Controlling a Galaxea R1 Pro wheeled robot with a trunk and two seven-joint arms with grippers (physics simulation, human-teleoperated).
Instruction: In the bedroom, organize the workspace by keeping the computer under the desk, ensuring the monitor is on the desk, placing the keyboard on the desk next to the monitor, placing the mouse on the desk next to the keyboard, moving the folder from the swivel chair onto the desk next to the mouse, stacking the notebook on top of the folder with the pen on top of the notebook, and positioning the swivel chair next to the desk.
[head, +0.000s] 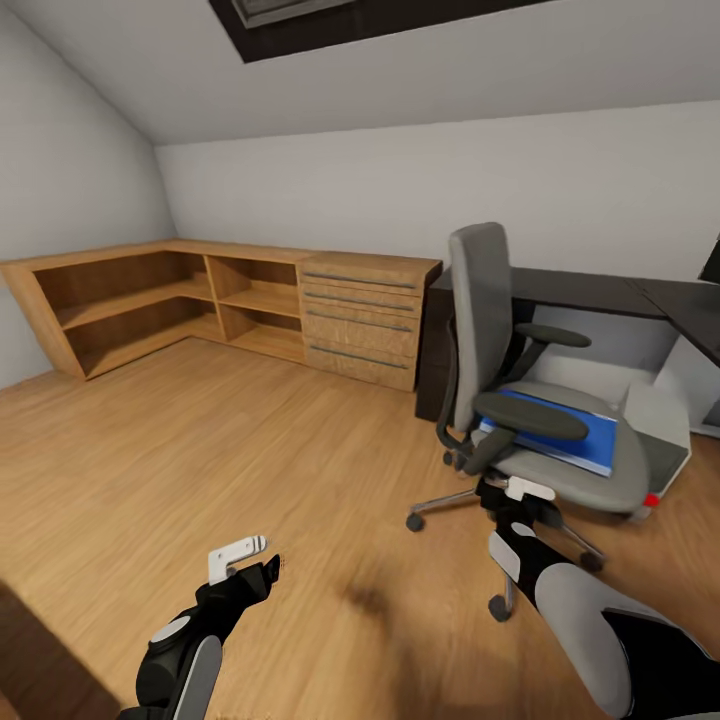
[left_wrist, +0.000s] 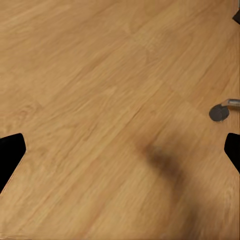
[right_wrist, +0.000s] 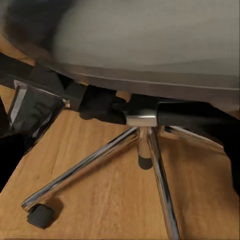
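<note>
Left of the swivel chair (head: 520, 390), my left gripper (head: 262, 566) hangs over bare wooden floor (head: 200, 450), its jaws apart and empty. The chair stands before the black desk (head: 600, 295) with the blue folder (head: 560, 430) lying on its seat. My right gripper (head: 505, 492) sits low by the chair's chrome base (right_wrist: 145, 150); I cannot tell how its jaws stand.

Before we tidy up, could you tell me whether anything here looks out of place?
Yes: the blue folder lies flat on the chair seat rather than on the desk, and the chair stands turned side-on to it.
</note>
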